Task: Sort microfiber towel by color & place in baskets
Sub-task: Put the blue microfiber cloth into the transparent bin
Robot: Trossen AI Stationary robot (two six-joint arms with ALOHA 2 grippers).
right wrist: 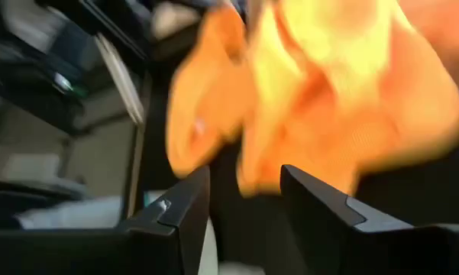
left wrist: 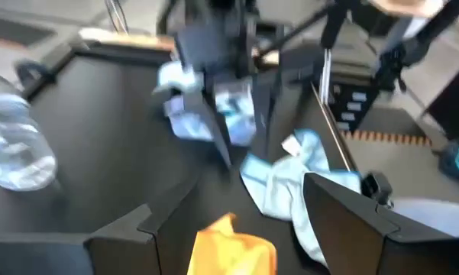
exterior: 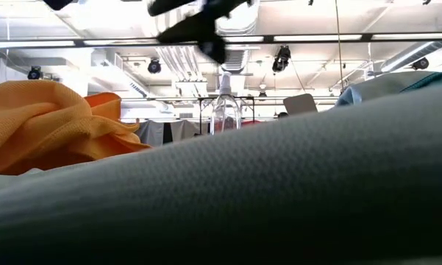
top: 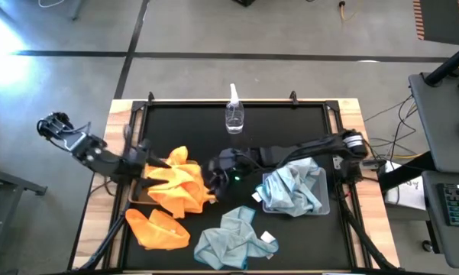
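Observation:
A heap of orange microfiber towels (top: 179, 182) lies in the tan basket (top: 134, 197) at the left. Pale blue towels (top: 292, 189) fill the clear basket (top: 323, 177) at the right. One orange towel (top: 160, 229) and one blue towel (top: 233, 241) lie loose on the black mat near the front edge. My right gripper (right wrist: 244, 208) hovers open just right of the orange heap (right wrist: 328, 92), nothing between its fingers. My left gripper (left wrist: 233, 229) is open at the heap's left edge, with an orange corner (left wrist: 233, 248) showing below the gap.
A clear spray bottle (top: 234, 114) stands upright at the far middle of the mat. In the low view the loose blue towel (exterior: 279, 199) fills the foreground. The mat's raised frame (top: 237, 101) borders the work area; bare mat lies between the baskets.

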